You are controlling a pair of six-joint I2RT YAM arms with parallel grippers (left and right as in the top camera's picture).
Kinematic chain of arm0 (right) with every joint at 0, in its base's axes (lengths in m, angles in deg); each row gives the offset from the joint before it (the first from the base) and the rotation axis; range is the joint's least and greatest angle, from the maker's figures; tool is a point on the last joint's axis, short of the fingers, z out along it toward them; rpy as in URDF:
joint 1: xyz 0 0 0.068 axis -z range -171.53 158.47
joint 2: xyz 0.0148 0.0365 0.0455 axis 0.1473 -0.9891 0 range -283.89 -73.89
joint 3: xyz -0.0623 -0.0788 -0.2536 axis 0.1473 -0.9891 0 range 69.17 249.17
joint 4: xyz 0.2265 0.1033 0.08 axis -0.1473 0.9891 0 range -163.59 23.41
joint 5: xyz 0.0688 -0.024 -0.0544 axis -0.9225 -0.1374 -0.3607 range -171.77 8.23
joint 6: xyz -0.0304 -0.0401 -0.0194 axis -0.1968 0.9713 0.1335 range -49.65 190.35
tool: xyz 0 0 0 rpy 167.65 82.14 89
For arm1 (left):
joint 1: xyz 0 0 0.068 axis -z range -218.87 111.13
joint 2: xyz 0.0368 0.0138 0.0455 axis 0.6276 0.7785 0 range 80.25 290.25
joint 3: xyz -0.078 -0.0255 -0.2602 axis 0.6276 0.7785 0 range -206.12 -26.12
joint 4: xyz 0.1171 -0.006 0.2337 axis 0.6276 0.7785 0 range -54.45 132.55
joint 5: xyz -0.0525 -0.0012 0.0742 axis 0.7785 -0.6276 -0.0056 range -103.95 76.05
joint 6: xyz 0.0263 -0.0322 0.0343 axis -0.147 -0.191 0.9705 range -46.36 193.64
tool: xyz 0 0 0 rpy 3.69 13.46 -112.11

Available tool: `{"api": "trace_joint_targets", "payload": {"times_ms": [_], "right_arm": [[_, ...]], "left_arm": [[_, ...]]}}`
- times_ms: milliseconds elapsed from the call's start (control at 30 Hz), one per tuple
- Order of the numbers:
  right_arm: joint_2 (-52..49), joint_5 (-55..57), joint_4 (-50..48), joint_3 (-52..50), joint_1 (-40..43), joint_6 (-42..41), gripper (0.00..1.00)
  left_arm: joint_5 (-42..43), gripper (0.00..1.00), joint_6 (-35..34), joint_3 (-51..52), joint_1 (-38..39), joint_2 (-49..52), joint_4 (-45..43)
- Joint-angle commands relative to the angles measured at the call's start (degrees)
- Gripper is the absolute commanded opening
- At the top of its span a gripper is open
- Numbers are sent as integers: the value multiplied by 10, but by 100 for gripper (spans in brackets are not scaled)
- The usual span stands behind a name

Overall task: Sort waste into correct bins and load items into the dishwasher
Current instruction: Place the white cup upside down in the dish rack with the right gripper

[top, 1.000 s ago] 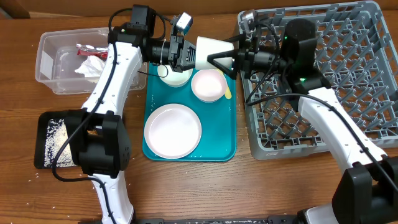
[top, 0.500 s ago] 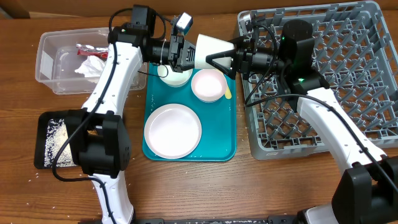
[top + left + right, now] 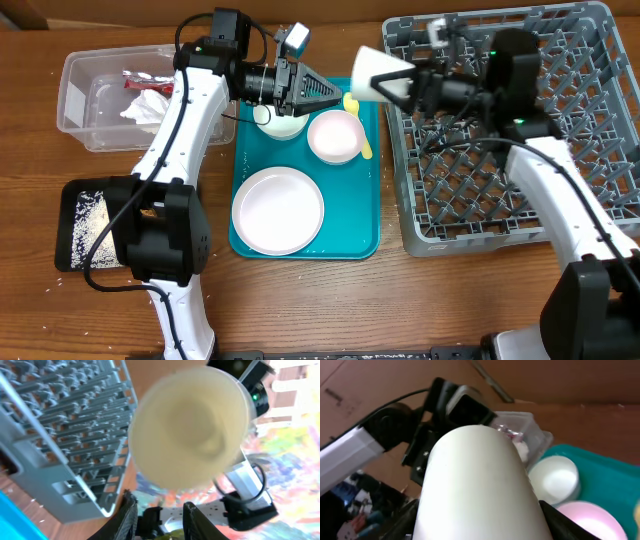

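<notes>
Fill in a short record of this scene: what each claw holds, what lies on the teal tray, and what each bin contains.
right claw: shut on small white cup, cup on its side above the tray's right edge
left claw: open, holding nothing
teal tray: round plate, white bowl, pink bowl, yellow spoon
clear tub: napkin, red-and-white wrapper
black tray: white grains

Brown wood-grain table [image 3: 330, 300]

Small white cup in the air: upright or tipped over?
Tipped sideways: the small white cup lies horizontal in the right gripper, its open mouth facing the left gripper.
</notes>
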Motion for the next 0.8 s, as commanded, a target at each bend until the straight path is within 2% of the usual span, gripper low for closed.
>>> {"api": "trace_joint_targets", "payload": {"times_ms": [0,67,100,233,333,367,433,600,767], "right_arm": [[2,28,53,12,37,-3,55],[8,47,95,12,48,-3,57],[18,83,146,15,57,-2,57],[46,208,308,49,60,6,57],[63,302,431,93,53,6,57],[69,371,507,129,43,6,57],[70,451,588,170,26,5,57],[70,623,725,207,-27,-42,57],[51,686,806,178,-49,-104,58]], "left_arm": [[-78,33,-2,-8,0,-3,0],[-132,30,-2,-8,0,-3,0],[-202,30,-2,-8,0,-3,0],[-361,29,-2,-8,4,-3,4],[-463,29,-2,-8,7,-3,8],[-508,29,-2,-8,9,-3,10],[-558,29,-2,-8,9,-3,14],[-629,29,-2,-8,9,-3,21],[-651,29,-2,-7,9,-3,25]]}}
